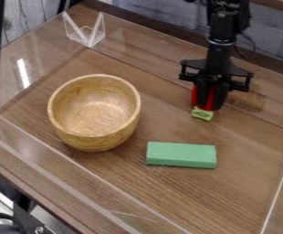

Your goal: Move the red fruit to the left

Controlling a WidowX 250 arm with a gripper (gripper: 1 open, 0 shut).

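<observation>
From the single camera looking down across the wooden counter (242,187), my claw (213,93) hangs straight down from its dark arm at the far right of the scene, and its black fingers (200,92) are pressed in against the red fruit (213,92), pinching it from both sides. The fruit stands on the counter between those fingers, its glossy red body showing in the narrow gap, and its light green leafy cap (204,113) pokes out at the bottom toward the camera, resting on the wood. I cannot tell whether the fruit is lifted at all; it looks to be touching the surface. Well to the left of my claw sits the round wooden bowl (94,111), upright, with nothing visible inside it. Nearer the camera, between the bowl and the right edge, lies the flat green rectangular block (181,154), apart from both the bowl and the fruit. At the far left corner a small clear plastic stand (84,30) rests on the counter. Low clear walls (276,196) rim the counter's edges.
</observation>
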